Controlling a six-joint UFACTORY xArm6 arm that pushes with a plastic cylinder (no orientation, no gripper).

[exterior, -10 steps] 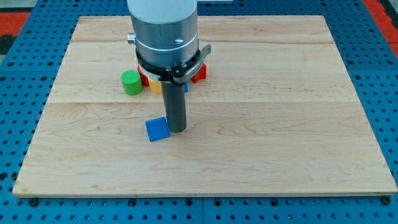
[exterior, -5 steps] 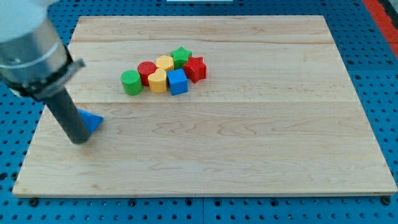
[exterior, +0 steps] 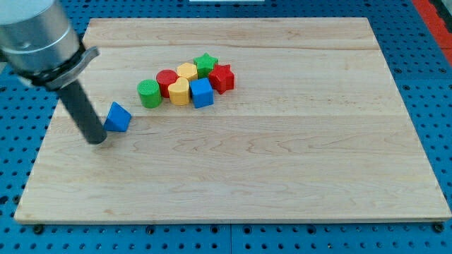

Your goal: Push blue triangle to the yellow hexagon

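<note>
Claw: none fitted; only my tip [exterior: 97, 140], touching the triangle's 8 o'clock side.
Blue triangle [exterior: 118, 117]: on worktop [exterior: 282, 176], well apart from yellow hexagon [exterior: 186, 70].
Advice: push toward 2 o'clock, skirting green cylinder [exterior: 148, 93].

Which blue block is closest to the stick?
The blue triangle, alone right beside my tip. The blue cube sits farther off in the cluster.

The blue triangle [exterior: 118, 117] lies flat on the counter [exterior: 282, 162] toward the view's left, alone, slightly apart from the cluster. The yellow hexagon [exterior: 186, 70] sits in that cluster near the view's top, touching neighbouring blocks, up and right of the triangle.
</note>
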